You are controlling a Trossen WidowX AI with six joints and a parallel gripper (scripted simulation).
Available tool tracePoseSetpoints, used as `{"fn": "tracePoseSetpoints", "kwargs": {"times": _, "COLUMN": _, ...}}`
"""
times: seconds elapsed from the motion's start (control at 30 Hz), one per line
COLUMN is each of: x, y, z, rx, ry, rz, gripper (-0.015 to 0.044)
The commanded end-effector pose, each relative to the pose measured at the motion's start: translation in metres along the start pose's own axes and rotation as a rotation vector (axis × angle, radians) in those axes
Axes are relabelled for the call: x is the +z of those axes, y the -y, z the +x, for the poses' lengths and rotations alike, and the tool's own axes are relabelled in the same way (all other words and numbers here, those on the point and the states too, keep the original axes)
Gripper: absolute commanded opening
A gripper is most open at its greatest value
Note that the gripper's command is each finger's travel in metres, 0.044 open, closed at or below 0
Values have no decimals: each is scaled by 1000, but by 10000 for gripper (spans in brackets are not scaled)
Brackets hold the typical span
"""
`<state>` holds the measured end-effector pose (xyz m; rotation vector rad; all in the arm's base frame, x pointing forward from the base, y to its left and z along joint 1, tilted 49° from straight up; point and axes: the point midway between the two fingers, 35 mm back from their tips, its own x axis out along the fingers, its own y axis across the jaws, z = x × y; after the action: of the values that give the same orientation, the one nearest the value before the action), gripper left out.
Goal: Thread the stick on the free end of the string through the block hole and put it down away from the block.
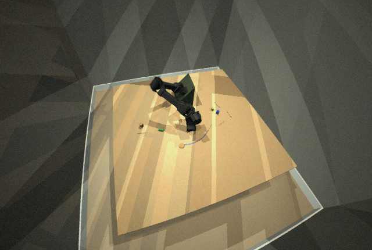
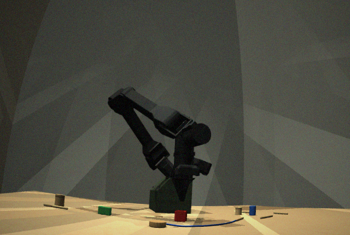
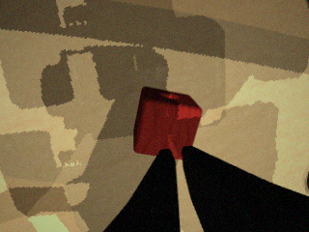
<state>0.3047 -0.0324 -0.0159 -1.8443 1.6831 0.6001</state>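
A round wooden button [image 1: 181, 145] [image 2: 157, 223] lies on the table. A blue string [image 1: 201, 138] [image 2: 197, 225] curves from it to a thin wooden stick [image 1: 210, 126] [image 2: 239, 219], which lies on the table. A red block [image 2: 180, 215] [image 3: 166, 126] stands on the table, mostly hidden under the gripper in the top view. No through hole shows clearly in any block. My gripper [image 1: 190, 128] [image 2: 182, 199] [image 3: 176, 158] is shut on nothing, with a narrow gap between the fingertips. It points down above the table, near the red block.
A green block [image 1: 161, 129] [image 2: 104, 210], a wooden cylinder [image 1: 140, 125] [image 2: 59, 200] and a loose stick [image 1: 142, 133] [image 2: 56, 206] lie left. A smaller wooden cylinder [image 1: 211, 109] [image 2: 238, 211], a blue piece [image 1: 217, 111] [image 2: 252, 210] and several loose sticks lie right.
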Motion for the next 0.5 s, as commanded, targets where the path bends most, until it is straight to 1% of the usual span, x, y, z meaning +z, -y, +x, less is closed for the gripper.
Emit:
{"fn": "tracePoseSetpoints", "kwargs": {"times": 0.0, "x": 0, "y": 0, "z": 0, "rx": 0, "ry": 0, "rz": 0, "gripper": 0}}
{"fn": "tracePoseSetpoints", "kwargs": {"times": 0.33, "x": 0, "y": 0, "z": 0, "rx": 0, "ry": 0, "rz": 0, "gripper": 0}}
{"fn": "tracePoseSetpoints", "kwargs": {"times": 0.4, "x": 8, "y": 3, "z": -1, "rx": -1, "ry": 3, "rz": -51, "gripper": 52}}
{"fn": "tracePoseSetpoints", "kwargs": {"times": 0.47, "x": 33, "y": 10, "z": -3, "rx": -2, "ry": 9, "rz": -193, "gripper": 105}}
